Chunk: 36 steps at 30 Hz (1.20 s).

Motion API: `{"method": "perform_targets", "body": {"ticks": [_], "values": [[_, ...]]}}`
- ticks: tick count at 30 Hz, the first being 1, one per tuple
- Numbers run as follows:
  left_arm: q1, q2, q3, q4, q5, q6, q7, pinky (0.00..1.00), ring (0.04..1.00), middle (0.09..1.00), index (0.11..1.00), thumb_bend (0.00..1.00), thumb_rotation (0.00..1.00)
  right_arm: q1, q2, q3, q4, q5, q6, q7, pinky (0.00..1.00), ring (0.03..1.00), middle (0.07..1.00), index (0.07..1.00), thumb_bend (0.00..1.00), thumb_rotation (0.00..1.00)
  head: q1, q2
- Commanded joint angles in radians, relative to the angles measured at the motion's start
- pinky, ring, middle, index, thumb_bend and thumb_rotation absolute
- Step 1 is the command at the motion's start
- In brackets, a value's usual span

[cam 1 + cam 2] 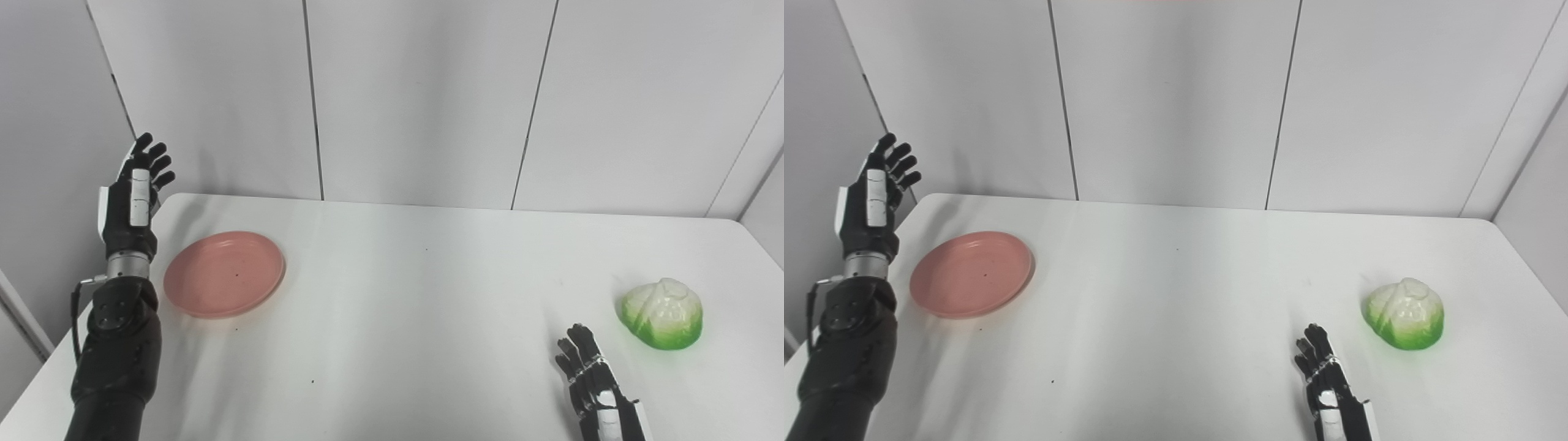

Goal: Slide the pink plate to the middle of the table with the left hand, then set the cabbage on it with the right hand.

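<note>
Sitting at the left side of the frame, the pink plate hasn't gone anywhere near the middle of the bench yet, so I'd say basically nothing is done: slide first, cabbage after. The left robot hand is raised just left of the plate, not touching it, fingers apart and holding nothing. Over at the lower right, the cabbage rests on the bench, with the right robot hand near it, slightly below and to its left, also empty with fingers spread. Both steps left.
</note>
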<state>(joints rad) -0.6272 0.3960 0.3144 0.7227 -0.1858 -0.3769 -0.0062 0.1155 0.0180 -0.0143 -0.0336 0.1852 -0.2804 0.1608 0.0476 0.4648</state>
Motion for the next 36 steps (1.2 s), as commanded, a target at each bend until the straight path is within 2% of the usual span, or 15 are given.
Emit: {"method": "perform_targets", "body": {"ticks": [1, 3, 7, 12, 14, 18, 23, 28, 29, 31, 36], "values": [[-0.076, 0.052, 0.012, 0.052, -0.024, -0.062, -0.024, 0.86, 0.878, 0.873, 0.858, 0.91, 0.92, 0.046, 0.005, 0.014, 0.038, -0.007, 0.015, -0.003, 0.96, 0.943, 0.955, 0.921, 0.88, 0.91, -0.002, 0.004], [-0.093, 0.066, 0.014, 0.120, -0.029, -0.079, -0.031, 0.88, 0.885, 0.871, 0.845, 0.89, 0.91, 0.047, 0.003, 0.016, 0.038, -0.005, 0.011, 0.000, 0.96, 0.946, 0.959, 0.924, 0.88, 0.91, -0.001, 0.003], [-0.119, 0.092, 0.012, 0.244, -0.008, -0.091, -0.021, 0.85, 0.883, 0.866, 0.836, 0.89, 0.89, 0.056, 0.001, 0.018, 0.025, -0.006, 0.013, 0.002, 0.96, 0.947, 0.963, 0.926, 0.88, 0.91, -0.009, 0.014], [-0.138, 0.097, 0.011, 0.334, -0.021, -0.091, -0.046, 0.84, 0.869, 0.843, 0.823, 0.93, 0.88, 0.062, 0.000, 0.016, 0.016, -0.010, 0.015, -0.001, 0.95, 0.942, 0.955, 0.918, 0.88, 0.91, -0.008, 0.022], [-0.146, 0.093, 0.024, 0.368, -0.053, -0.091, -0.078, 0.91, 0.882, 0.841, 0.816, 0.93, 0.85, 0.064, -0.001, 0.017, 0.013, -0.014, 0.016, -0.002, 0.95, 0.940, 0.953, 0.916, 0.89, 0.91, -0.008, 0.024], [-0.157, 0.088, 0.036, 0.440, -0.090, -0.085, -0.125, 0.95, 0.910, 0.849, 0.824, 0.95, 0.85, 0.070, 0.000, 0.020, 0.004, -0.017, 0.019, -0.002, 0.95, 0.941, 0.955, 0.919, 0.88, 0.91, -0.015, 0.030], [-0.152, 0.082, 0.045, 0.485, -0.122, -0.052, -0.150, 0.94, 0.913, 0.870, 0.836, 0.92, 0.87, 0.079, 0.005, 0.024, -0.014, -0.026, 0.030, -0.009, 0.95, 0.935, 0.949, 0.912, 0.89, 0.91, -0.024, 0.040], [-0.150, 0.068, 0.048, 0.517, -0.142, -0.066, -0.164, 0.88, 0.904, 0.876, 0.812, 0.88, 0.87, 0.082, 0.006, 0.030, -0.029, -0.025, 0.040, -0.014, 0.95, 0.935, 0.949, 0.912, 0.89, 0.90, -0.028, 0.048], [-0.148, 0.062, 0.044, 0.517, -0.141, -0.064, -0.162, 0.88, 0.923, 0.896, 0.822, 0.93, 0.88, 0.082, 0.006, 0.031, -0.030, -0.025, 0.041, -0.014, 0.96, 0.936, 0.952, 0.915, 0.89, 0.91, -0.030, 0.049], [-0.141, 0.050, 0.035, 0.514, -0.141, -0.060, -0.176, 0.88, 0.942, 0.918, 0.832, 0.95, 0.88, 0.081, 0.006, 0.033, -0.032, -0.028, 0.042, -0.016, 0.96, 0.936, 0.953, 0.915, 0.88, 0.91, -0.033, 0.051], [-0.113, 0.026, 0.015, 0.510, -0.137, -0.077, -0.227, 0.91, 0.954, 0.919, 0.863, 0.95, 0.88, 0.083, 0.010, 0.035, -0.040, -0.030, 0.046, -0.021, 0.96, 0.931, 0.950, 0.914, 0.87, 0.91, -0.033, 0.057]]}}
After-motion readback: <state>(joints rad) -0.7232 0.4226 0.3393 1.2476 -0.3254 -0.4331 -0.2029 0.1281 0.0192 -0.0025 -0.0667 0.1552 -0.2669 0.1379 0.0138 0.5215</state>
